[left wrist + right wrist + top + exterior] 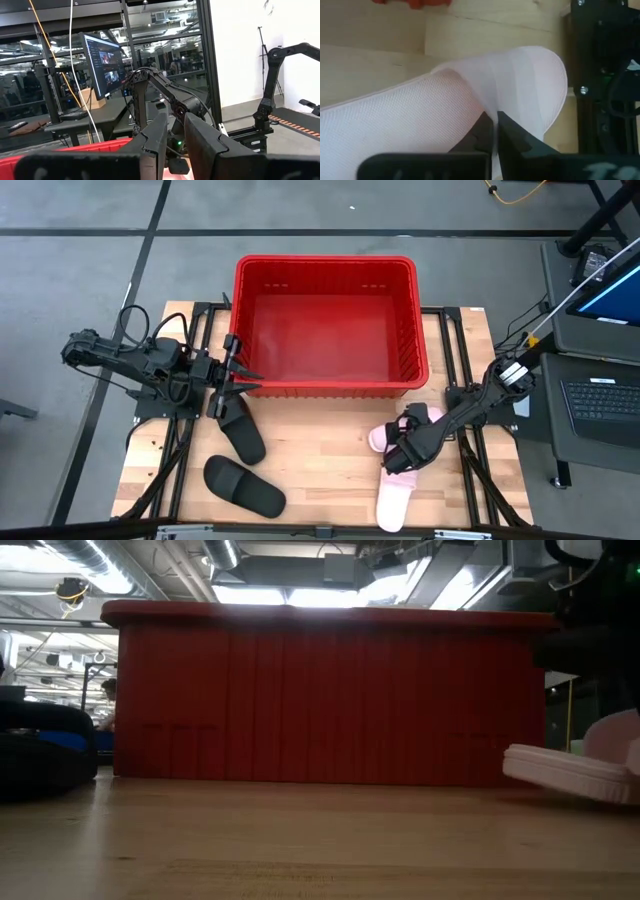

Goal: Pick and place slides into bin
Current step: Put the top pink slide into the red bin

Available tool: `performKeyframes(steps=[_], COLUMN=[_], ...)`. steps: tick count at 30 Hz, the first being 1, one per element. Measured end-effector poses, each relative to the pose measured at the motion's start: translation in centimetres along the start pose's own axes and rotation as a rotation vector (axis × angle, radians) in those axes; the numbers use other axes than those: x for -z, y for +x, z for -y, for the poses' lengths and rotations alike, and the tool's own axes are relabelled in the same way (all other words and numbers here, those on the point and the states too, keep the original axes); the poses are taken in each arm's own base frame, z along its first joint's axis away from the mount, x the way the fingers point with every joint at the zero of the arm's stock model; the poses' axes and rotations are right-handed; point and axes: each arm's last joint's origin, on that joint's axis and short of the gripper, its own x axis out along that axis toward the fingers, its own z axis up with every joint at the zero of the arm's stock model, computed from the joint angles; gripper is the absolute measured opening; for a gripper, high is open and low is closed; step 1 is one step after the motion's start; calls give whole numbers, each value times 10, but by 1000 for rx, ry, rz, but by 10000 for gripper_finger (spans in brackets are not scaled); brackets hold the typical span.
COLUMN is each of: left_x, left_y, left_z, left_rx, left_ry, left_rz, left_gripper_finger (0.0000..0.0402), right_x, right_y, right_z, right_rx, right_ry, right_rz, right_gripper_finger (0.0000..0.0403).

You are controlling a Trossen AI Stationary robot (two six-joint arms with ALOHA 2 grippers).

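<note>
The red bin [325, 320] stands at the table's far middle; it fills the low view [320, 690]. Two black slides [240, 430] [245, 487] lie on the wood near the bin's near-left corner. Two pink slides lie at the near right, one [378, 438] under my right arm and one [393, 500] by the near edge. My right gripper [395, 460] is shut on a pink slide's strap. My left gripper [248, 382] hangs at the bin's near-left corner, above the black slide, its fingers a little apart and empty [175, 135]. My right gripper pinches the edge of a pink slide's wide strap [490, 107] between its two fingers [482, 132], near the strap's middle. The fingers slant down from the table's right side. Whether the sole is off the table I cannot tell.
The bin's near wall [330, 388] stands between the two arms. Dark frame rails run along the table's left [190, 420] and right [470, 450] sides. A pink slide [570, 772] shows at the right of the low view, a black one [40, 750] at its left.
</note>
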Motion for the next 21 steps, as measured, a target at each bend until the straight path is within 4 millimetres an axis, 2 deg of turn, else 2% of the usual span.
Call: performKeyframes(steps=[15,21], left_x=[0,0], left_y=[0,0], left_z=[0,0], left_rx=[0,0], left_ry=[0,0], left_rz=[0,0], left_gripper_finger=[63,63], right_x=[-9,-10], right_y=[-34,-45], right_z=[3,2], right_rx=[-17,-41], right_ry=[-17,-13], right_rz=[86,71], right_gripper_finger=[12,12])
